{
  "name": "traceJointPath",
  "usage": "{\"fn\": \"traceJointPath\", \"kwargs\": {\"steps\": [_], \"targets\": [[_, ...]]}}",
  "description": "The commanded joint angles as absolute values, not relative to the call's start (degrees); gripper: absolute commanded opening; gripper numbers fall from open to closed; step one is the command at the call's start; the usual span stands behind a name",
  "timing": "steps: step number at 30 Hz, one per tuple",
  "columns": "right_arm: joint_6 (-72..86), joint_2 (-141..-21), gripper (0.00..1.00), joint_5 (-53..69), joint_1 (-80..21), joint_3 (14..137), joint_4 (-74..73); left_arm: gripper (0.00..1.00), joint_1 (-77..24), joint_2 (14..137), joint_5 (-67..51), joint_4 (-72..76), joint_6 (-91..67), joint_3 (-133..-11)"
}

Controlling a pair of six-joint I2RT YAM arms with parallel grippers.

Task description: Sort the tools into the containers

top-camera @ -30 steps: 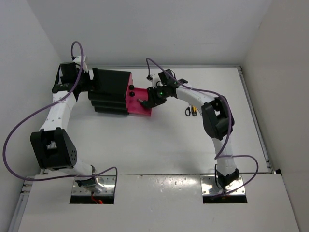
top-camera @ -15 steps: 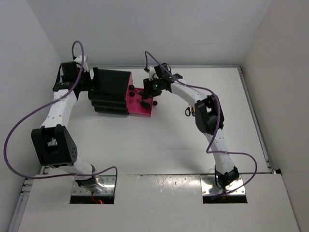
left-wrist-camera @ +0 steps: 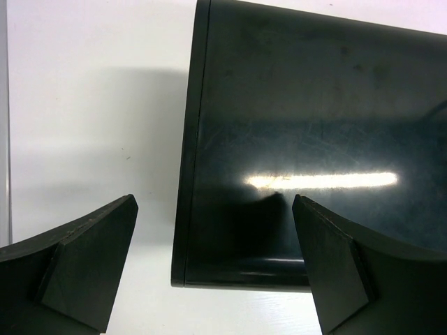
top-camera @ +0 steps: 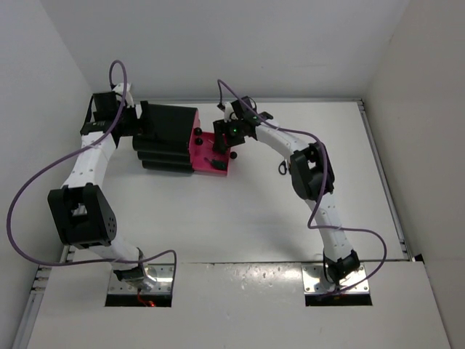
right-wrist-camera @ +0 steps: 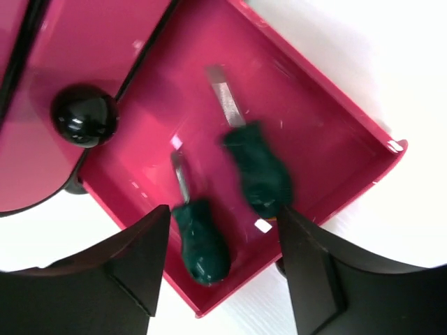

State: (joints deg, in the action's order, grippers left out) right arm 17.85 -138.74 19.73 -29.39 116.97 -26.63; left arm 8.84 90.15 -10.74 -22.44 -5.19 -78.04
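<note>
1. I am hanging my right claw (right-wrist-camera: 223,216) directly above the open drawer (right-wrist-camera: 300,125). Its fingers are standing wide apart and gripping nothing.
2. Two green-handled screwdrivers are lying on the floor of that drawer: the upper screwdriver (right-wrist-camera: 255,167) and the lower screwdriver (right-wrist-camera: 199,241). They are lying side by side and apart, each with its long axis running diagonally, handle toward the outer wall and shaft toward the black knob (right-wrist-camera: 84,115).
3. I am spreading my left claw (left-wrist-camera: 214,202) even wider at the back of the black cabinet (left-wrist-camera: 314,139). One finger is sitting on each side of the cabinet's corner edge. I cannot tell whether either finger is touching it.
4. In the top view, a small dark tool (top-camera: 281,169), apparently the scissors, is lying on the desk (top-camera: 240,218) just beside my right arm's elbow. It is sitting well to the right of the right claw and closer to the arm bases than the drawer. Its long axis is too small to read.
5. Judgement: the right arm is by far the nearer one for that tool, since the cabinet is standing between it and the left claw. The coming move is therefore calling for a swing rightward, away from the drawer.
</note>
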Motion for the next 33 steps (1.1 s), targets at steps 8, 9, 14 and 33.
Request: {"fn": "traceJointPath", "kwargs": {"steps": [8,9,14,33], "targets": [[18.99,-124.38,0.64,31.72,-25.94,108.31,-16.97,1.00,11.60,90.18,-17.65,-23.81,-5.45,-84.46],[18.46,-121.84,0.64,33.56,-25.23,106.28,-15.74,1.00,12.21,90.18,-19.32,-23.82,-5.45,-85.07],[9.08,-116.20,0.64,37.35,-20.84,94.25,-11.34,1.00,17.83,90.70,-32.07,-25.40,-8.34,-87.54],[-35.23,-122.43,0.63,33.39,-18.19,93.08,-26.55,1.00,20.57,102.03,-13.45,-35.68,-5.02,-94.92]]}}
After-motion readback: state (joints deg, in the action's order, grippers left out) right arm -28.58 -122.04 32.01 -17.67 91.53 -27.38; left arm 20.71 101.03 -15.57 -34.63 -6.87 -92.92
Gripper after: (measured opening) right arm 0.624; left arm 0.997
